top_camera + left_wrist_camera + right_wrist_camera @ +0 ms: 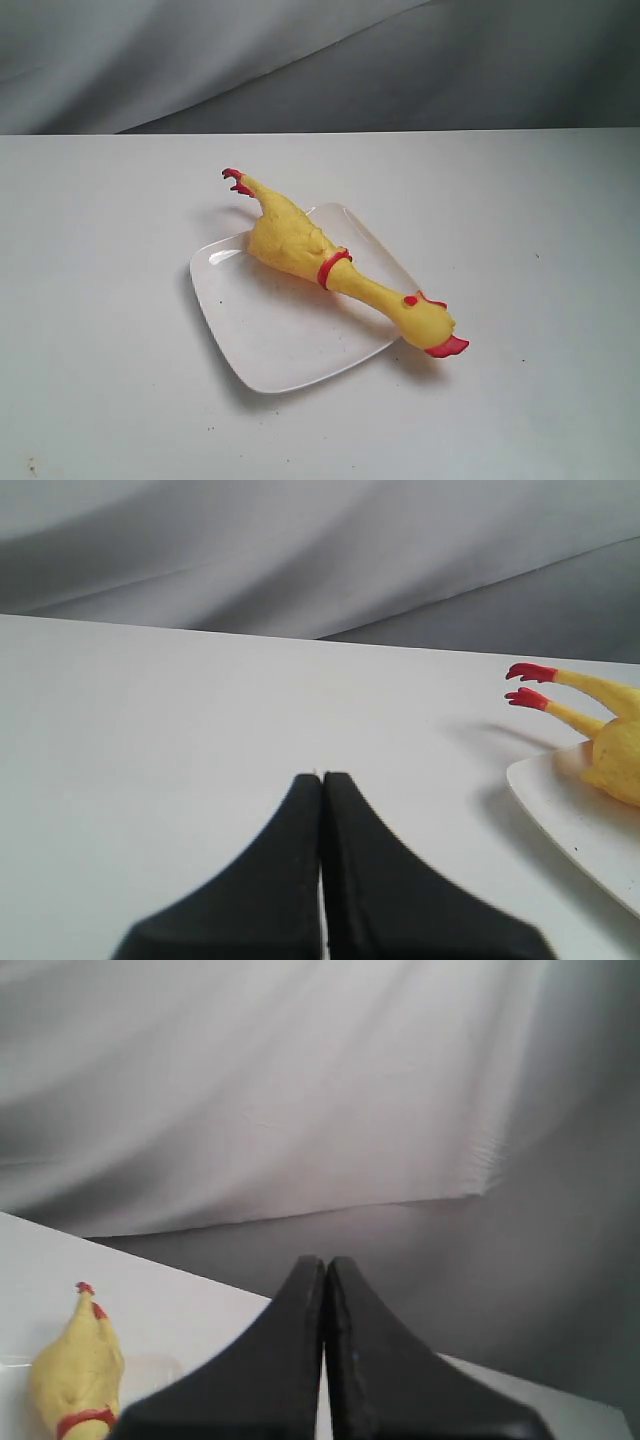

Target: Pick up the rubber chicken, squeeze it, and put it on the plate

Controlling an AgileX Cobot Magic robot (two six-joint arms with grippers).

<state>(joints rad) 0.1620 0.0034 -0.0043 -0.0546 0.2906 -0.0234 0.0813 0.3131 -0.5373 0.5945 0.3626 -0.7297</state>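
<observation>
Left claw (pixel 322 778): jaws pressed together, nothing between them, well above bare tabletop (pixel 150 760) and apart from the task items. Right claw (pixel 325 1260): jaws likewise together and empty, pointing mostly at the grey backdrop (pixel 300 1090).

Rubber chicken (pixel 300 245): lying diagonally across the plate (pixel 280 340), body resting on the white surface. It is longer than the plate. The red feet (pixel 235 181) project past the far corner and the head (pixel 430 322) hangs past the near right edge.

Assessment: placement appears complete. Whether the squeeze was done cannot be judged from these views.

Risks:
- Only the midsection is supported, so a light knock on either overhanging end could pivot or roll the toy off the glossy surface.
- Any claw moving low across the tabletop could clip the head or the plate rim and shift both.

View differences:
- The exterior view alone shows the full chicken and plate together, but no claw or arm.
- The left wrist view shows the feet raised clear of the tabletop, which the exterior view leaves uncertain.
- The right wrist view shows only the body, feet and neck ring. The plate is barely discernible there.
</observation>
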